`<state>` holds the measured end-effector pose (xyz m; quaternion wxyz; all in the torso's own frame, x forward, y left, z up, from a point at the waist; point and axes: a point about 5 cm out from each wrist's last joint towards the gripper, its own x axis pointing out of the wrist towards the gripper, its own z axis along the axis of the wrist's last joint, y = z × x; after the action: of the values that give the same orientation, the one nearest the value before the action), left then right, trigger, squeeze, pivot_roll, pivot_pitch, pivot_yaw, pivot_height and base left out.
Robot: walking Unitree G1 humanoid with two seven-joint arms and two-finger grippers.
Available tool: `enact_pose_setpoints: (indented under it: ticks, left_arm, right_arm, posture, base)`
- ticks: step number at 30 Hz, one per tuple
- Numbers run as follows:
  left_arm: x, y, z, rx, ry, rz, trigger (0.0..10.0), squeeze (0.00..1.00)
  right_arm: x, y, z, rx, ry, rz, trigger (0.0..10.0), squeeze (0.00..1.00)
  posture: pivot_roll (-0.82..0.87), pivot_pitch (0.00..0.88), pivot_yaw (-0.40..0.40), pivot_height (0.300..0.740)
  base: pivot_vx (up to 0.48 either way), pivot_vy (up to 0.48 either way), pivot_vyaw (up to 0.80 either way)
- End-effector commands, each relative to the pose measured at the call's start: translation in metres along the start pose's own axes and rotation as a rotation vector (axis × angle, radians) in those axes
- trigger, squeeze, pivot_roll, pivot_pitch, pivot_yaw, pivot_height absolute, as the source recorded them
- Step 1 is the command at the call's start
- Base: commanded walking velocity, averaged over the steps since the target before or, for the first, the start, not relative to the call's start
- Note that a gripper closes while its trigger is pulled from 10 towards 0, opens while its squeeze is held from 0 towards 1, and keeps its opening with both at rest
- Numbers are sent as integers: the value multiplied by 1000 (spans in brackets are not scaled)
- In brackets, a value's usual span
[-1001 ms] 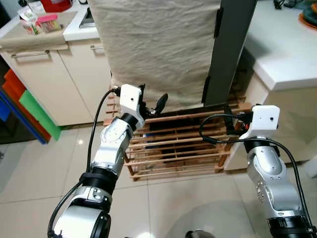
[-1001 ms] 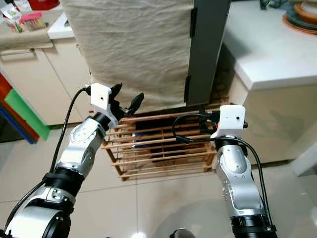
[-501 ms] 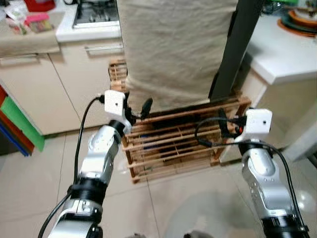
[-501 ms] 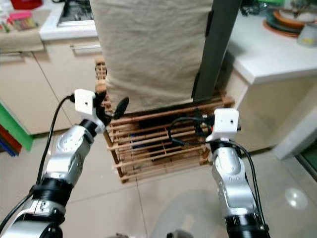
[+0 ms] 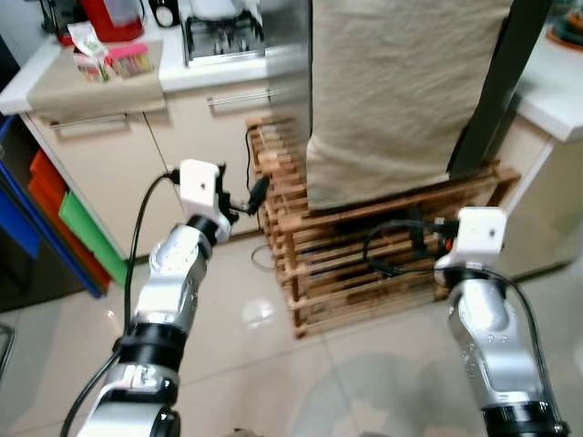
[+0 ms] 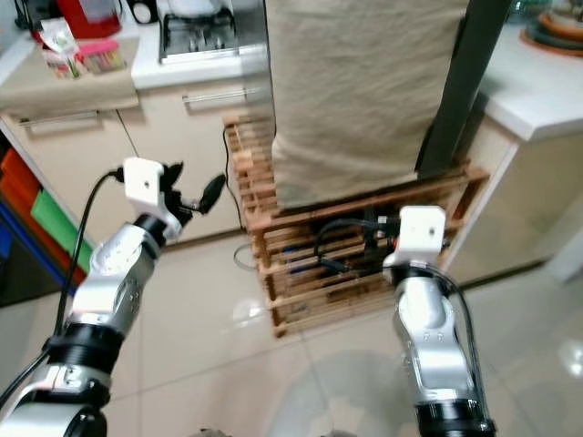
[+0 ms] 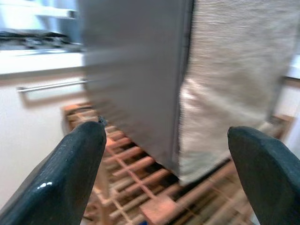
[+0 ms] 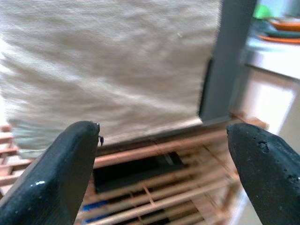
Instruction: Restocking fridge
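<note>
On wooden rack, at floor level, sits fridge draped in beige cloth. My left gripper raised beside rack's left corner, jaws spread, empty. My right gripper faces rack front, jaws spread, empty. Stove on worktop left of fridge.

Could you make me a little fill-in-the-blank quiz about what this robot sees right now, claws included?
1. The fridge stands on a slatted ______ rack.
2. A beige ______ hangs over the fridge front.
3. The fingers of the left claw and the right claw are both spread ______, holding nothing.
4. The floor is covered in glossy ______.

Missing words: wooden; cloth; open; tiles
</note>
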<state>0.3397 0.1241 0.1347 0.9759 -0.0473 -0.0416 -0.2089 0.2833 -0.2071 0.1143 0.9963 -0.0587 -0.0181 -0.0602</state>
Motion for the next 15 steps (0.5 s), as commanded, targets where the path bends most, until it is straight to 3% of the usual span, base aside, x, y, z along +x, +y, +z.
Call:
enact_pose_setpoints:
  ticks: [1, 7, 15]
  left_arm:
    - [-2, 7, 13, 22, -44, -5, 10000, 0]
    - [-5, 12, 8, 22, -14, 31, 10000, 0]
    - [0, 6, 11, 75, -14, 2, 10000, 0]
  right_arm:
    - [3, 7, 6, 9, -32, 18, 10000, 0]
    - [1, 9, 3, 10, -24, 28, 10000, 0]
    - [3, 13, 4, 25, -34, 31, 10000, 0]
  posture:
    - [-62, 0, 70, 732]
    - [-60, 0, 62, 732]
    - [-61, 0, 75, 732]
  base:
    - [0, 480, -800]
    - [0, 480, -800]
    - [30, 468, -800]
